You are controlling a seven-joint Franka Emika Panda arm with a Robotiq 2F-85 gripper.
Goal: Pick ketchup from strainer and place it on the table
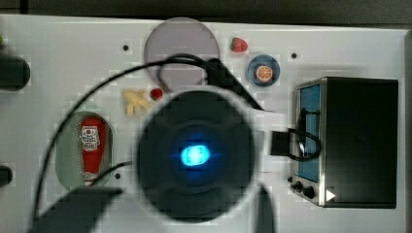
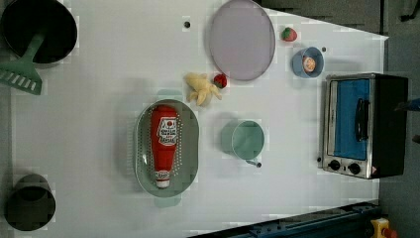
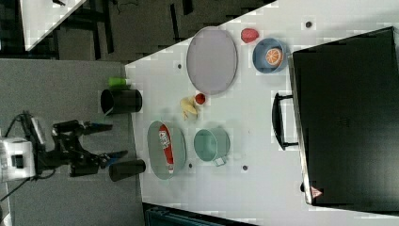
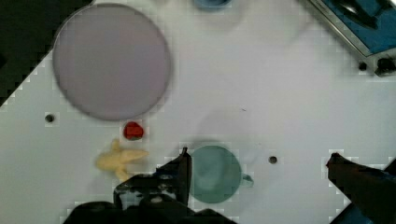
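Since the ketchup bottle [image 2: 164, 145] lies on its side in the pale green strainer [image 2: 190, 148], well apart from the wide-open, empty jaws of the gripper [image 4: 257, 163], it looks light, smooth and squeezable; grip gently across its red body.

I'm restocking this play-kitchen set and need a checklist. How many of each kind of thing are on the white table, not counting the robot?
Food items: 5 (ketchup, banana, two strawberries, orange slice)
Dishes: 6 (strainer, green cup, plate, blue bowl, black pot, dark cup)
Utensils: 1 (green spatula)
Toaster ovens: 1
Total: 13
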